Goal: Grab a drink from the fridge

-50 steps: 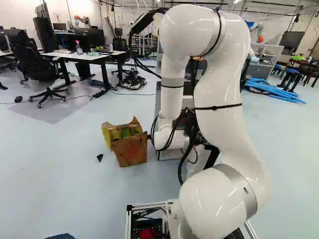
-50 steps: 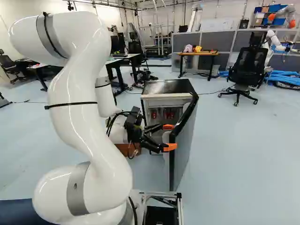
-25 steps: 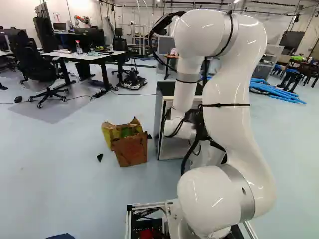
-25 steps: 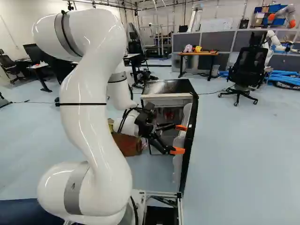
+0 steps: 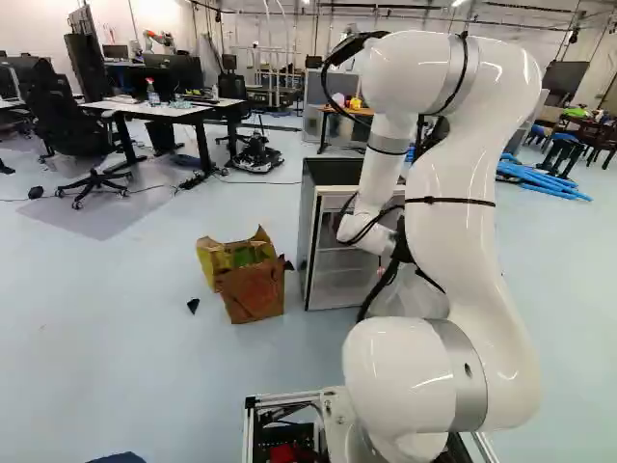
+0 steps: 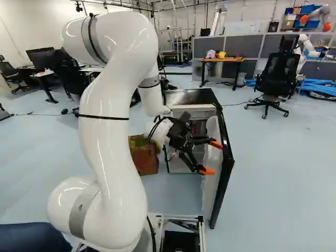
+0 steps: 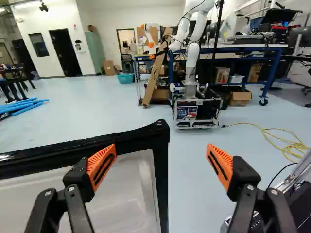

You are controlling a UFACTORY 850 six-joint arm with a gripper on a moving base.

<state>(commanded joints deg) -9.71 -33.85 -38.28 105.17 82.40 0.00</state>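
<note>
Swinging wider than half a second ago, the fridge door (image 6: 211, 189) now gives you better access, though you still need to reach inside. Your gripper (image 7: 161, 148) has moved with it, fingers spread and grasping nothing. The fridge (image 5: 333, 172) stands ahead; you can't make out a drink in it. Beside it, a torn cardboard box (image 5: 253, 294) sits on the pale floor (image 5: 145, 367), desks (image 5: 169, 112) beyond.

Fingers of gripper (image 6: 212, 157) were spread wide, orange pads (image 7: 102, 166) set well apart. Black-framed fridge door (image 7: 161, 150) was seen partly between fingers, corner included. Another robot (image 7: 192, 58) was positioned ahead, near blue-framed workbench (image 7: 252, 48). Yellow cable (image 7: 264, 130) was laid on floor (image 7: 194, 150).
</note>
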